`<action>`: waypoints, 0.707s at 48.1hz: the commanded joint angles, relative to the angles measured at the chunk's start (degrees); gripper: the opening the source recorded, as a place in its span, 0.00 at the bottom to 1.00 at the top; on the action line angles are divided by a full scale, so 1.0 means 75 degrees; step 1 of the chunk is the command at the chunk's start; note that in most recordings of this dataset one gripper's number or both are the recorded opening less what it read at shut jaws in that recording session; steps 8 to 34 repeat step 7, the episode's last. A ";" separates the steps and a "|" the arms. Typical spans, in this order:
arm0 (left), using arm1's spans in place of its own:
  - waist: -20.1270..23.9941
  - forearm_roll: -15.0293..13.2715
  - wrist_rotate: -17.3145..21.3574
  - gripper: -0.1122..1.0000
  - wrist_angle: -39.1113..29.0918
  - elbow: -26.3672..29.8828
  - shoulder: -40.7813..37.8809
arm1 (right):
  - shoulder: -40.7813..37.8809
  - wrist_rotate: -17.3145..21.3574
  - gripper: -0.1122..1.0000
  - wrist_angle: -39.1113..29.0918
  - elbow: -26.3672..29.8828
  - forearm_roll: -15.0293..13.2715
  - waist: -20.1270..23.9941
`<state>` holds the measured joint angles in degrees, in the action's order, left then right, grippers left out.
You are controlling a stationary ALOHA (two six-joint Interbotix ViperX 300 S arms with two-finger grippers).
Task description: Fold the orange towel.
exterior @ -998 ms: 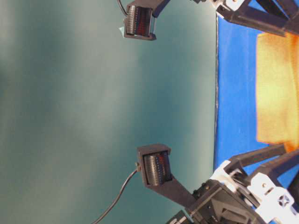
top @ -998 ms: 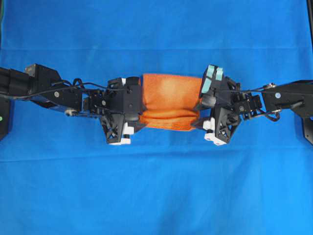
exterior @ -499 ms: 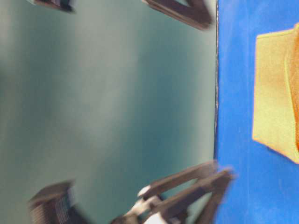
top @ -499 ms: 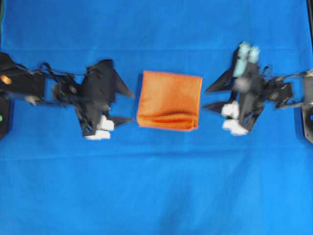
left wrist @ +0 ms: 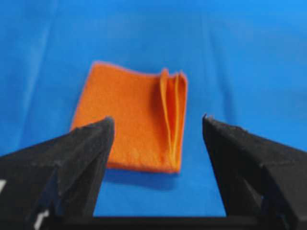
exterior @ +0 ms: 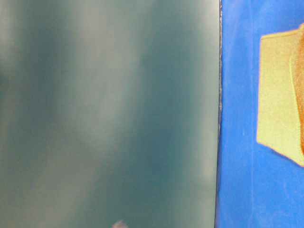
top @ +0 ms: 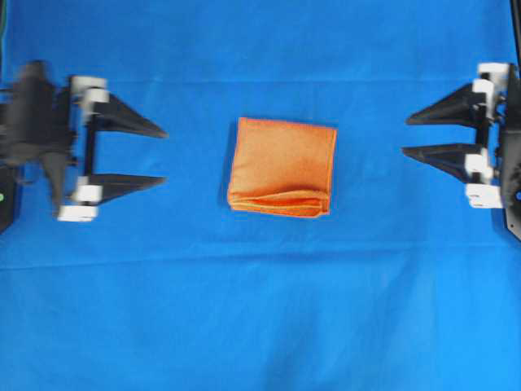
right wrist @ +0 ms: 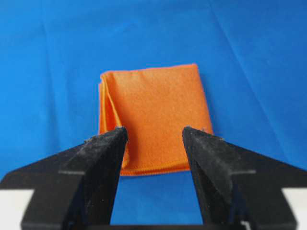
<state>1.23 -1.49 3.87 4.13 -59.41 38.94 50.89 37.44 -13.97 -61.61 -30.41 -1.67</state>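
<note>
From overhead the orange towel (top: pixel 282 168) lies folded small at the middle of the frame on the blue cloth (top: pixel 260 326), its stacked edges toward the bottom, with the left gripper (top: pixel 159 155) at far left and the right gripper (top: pixel 409 135) at far right, both spread wide, empty and well apart from it. The table-level view catches only the towel's edge at right, and the wrist views look between parted fingers at the towel beyond; it looks light, soft and limp, best pinched at a corner or the layered edge, and I can read no writing anywhere

Nubby matt orange towel (top: pixel 282 167) on smooth matt blue cloth (top: pixel 260 309).
</note>
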 commanded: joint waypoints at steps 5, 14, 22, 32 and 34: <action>0.0059 0.0000 0.0012 0.71 0.0129 -0.0539 0.1148 | 0.0867 -0.0012 0.61 0.0258 -0.0551 -0.0152 0.0023; 0.0082 0.0000 0.0012 0.71 0.0117 -0.0738 0.1453 | 0.1031 0.0000 0.61 0.0328 -0.0715 -0.0164 0.0023; 0.0082 0.0000 0.0012 0.71 0.0117 -0.0738 0.1453 | 0.1031 0.0000 0.61 0.0328 -0.0715 -0.0164 0.0023; 0.0082 0.0000 0.0012 0.71 0.0117 -0.0738 0.1453 | 0.1031 0.0000 0.61 0.0328 -0.0715 -0.0164 0.0023; 0.0082 0.0000 0.0012 0.71 0.0117 -0.0738 0.1453 | 0.1031 0.0000 0.61 0.0328 -0.0715 -0.0164 0.0023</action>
